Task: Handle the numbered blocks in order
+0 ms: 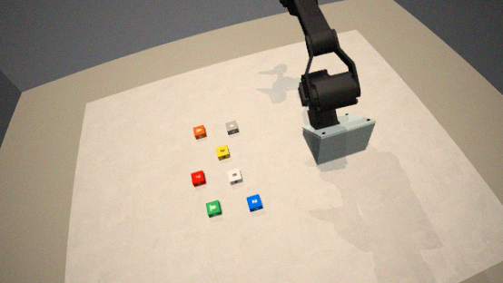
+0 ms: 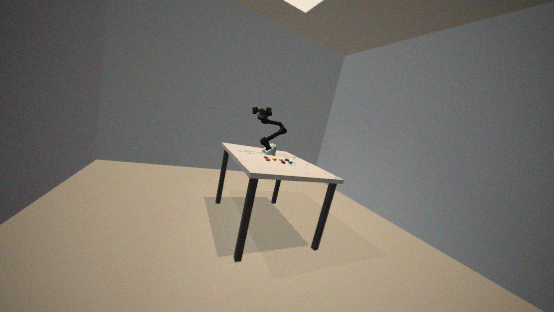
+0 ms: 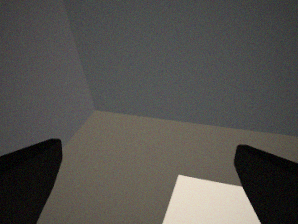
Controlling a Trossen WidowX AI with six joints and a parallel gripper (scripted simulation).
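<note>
Seven coloured blocks sit on the pale table (image 1: pixel 136 236) in a loose cluster, well apart from the arm's grey base (image 1: pixel 340 141). At the far end of the cluster the orange block (image 1: pixel 199 131) and the grey block (image 1: pixel 232 128) stand side by side; the yellow block (image 1: pixel 222 151) lies just nearer than these two and between them. Next come the red block (image 1: pixel 198 178) and the white block (image 1: pixel 234 176), again side by side, and nearest the camera the green block (image 1: pixel 213 208) and the blue block (image 1: pixel 254 202). None touches another, and each shows a small mark on its top face (the digits are too blurred to read). From the exterior view the arm (image 2: pixel 274 134) rises from its base and bends upward, carrying the gripper (image 2: pixel 262 110) high above the table, far from every block. The wrist view points at the ceiling and wall: the gripper (image 3: pixel 149 209) frames a bright ceiling panel (image 3: pixel 213 219), one dark finger (image 3: pixel 27 196) at the left edge and the other at the right edge, spread wide with nothing between them.
</note>
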